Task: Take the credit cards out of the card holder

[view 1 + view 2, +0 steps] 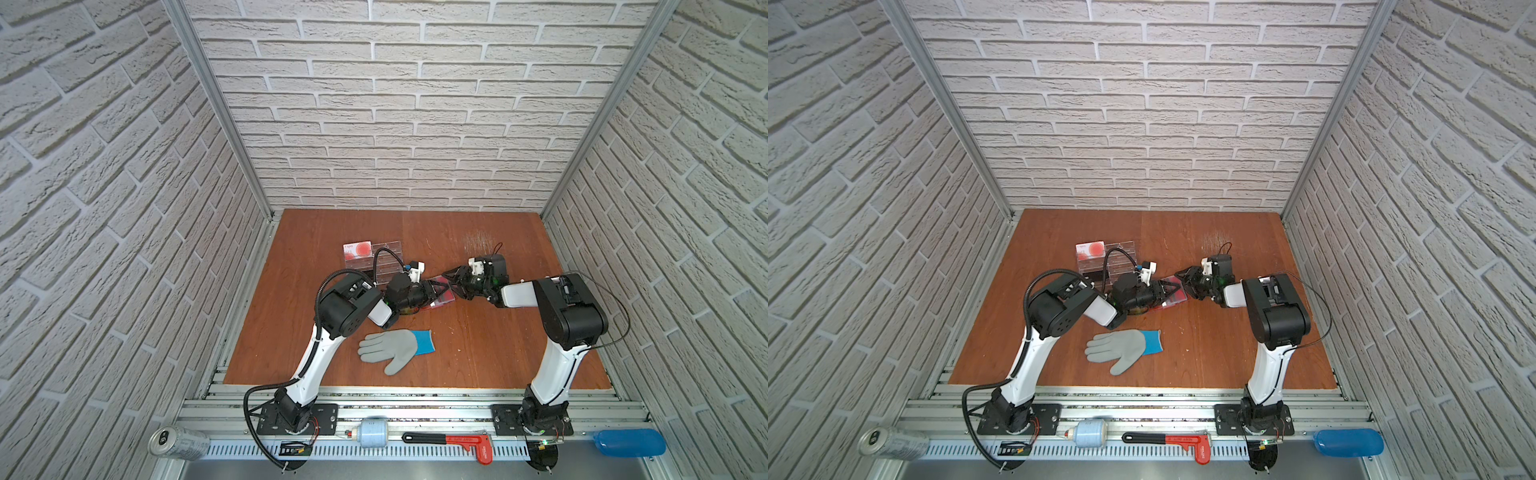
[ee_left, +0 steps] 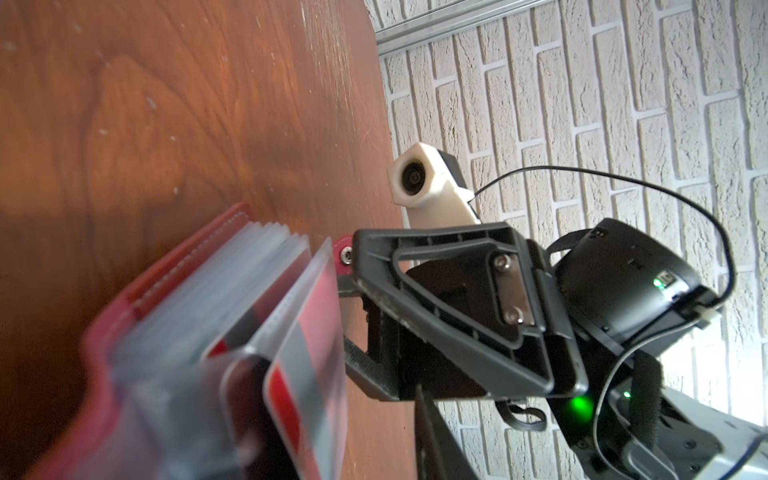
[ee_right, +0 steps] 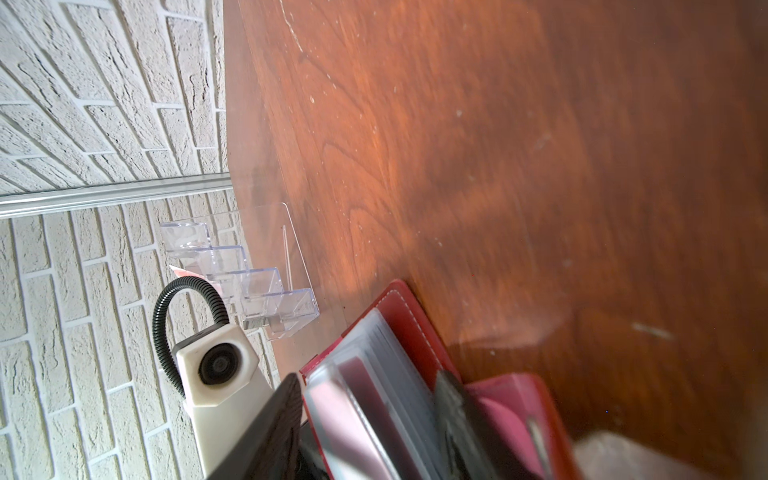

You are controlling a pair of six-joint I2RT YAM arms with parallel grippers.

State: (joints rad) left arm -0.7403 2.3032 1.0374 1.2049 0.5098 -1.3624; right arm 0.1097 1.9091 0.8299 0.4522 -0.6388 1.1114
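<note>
The dark red card holder (image 1: 445, 296) (image 1: 1177, 297) lies open mid-table between both grippers, its clear sleeves fanned out. In the left wrist view a red credit card (image 2: 286, 399) sits in the outermost sleeve beside the cover (image 2: 166, 282). My left gripper (image 1: 435, 289) reaches over the holder. Only one of its fingers (image 2: 428, 436) shows, with bare table between it and that sleeve; the other is hidden. My right gripper (image 1: 449, 277) (image 3: 368, 376) is open around a bundle of sleeves of the card holder (image 3: 409, 328), one finger (image 3: 270, 436) on each side. A dark red card (image 3: 365, 399) shows inside them.
A clear acrylic tiered stand (image 1: 380, 262) (image 3: 257, 282) stands behind the left gripper, with a white card with red circles (image 1: 357, 249) on it. A grey and blue glove (image 1: 392, 347) lies nearer the front. A can (image 1: 178, 442) and a red wrench (image 1: 453, 440) rest on the front rail.
</note>
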